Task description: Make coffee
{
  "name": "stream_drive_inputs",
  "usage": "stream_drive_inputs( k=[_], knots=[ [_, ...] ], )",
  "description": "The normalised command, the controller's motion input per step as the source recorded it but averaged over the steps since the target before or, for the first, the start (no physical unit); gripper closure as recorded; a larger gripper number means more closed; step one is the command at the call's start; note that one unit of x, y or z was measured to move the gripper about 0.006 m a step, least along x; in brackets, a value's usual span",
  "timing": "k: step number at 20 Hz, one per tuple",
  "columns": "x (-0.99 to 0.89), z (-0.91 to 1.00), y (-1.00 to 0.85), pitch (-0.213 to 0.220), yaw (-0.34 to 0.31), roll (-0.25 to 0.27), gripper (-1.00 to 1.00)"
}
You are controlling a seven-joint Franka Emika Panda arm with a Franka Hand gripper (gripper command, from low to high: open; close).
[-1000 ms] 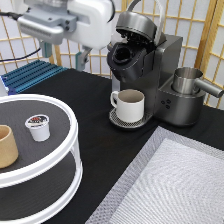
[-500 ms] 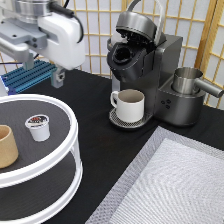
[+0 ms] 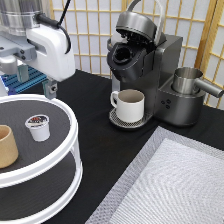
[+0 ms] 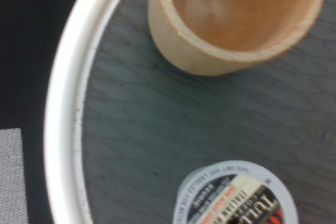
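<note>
Two things sit on your round tray's [image 3: 70,131] upper tier at the exterior view's left: the coffee [image 3: 38,127], standing foil-up, and a tan cup [image 3: 7,146] nearer the edge, nothing visible inside. Your pincer [image 3: 35,82] hangs spread and holding nothing above the tray's far side. Right of it, a white mug [image 3: 130,104] stands under the open-lidded coffee machine [image 3: 150,65]

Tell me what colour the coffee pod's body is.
White, with a dark printed foil top. The coffee pod on the round shelf shows best in the exterior view.
</note>
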Motion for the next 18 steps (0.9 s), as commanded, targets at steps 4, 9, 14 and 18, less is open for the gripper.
stream_drive_inputs(
  k=[4,9,14,18],
  knots=[
    [-0.09,-0.11,-0.01,-0.121,0.051,-0.125,-1.0],
    [0.0,-0.17,-0.01,-0.066,0.046,-0.123,-1.0],
    [-0.02,-0.2,-0.05,-0.064,0.041,-0.118,-1.0],
    [-0.18,-0.39,-0.09,-0.031,0.063,-0.074,-1.0]
  ],
)
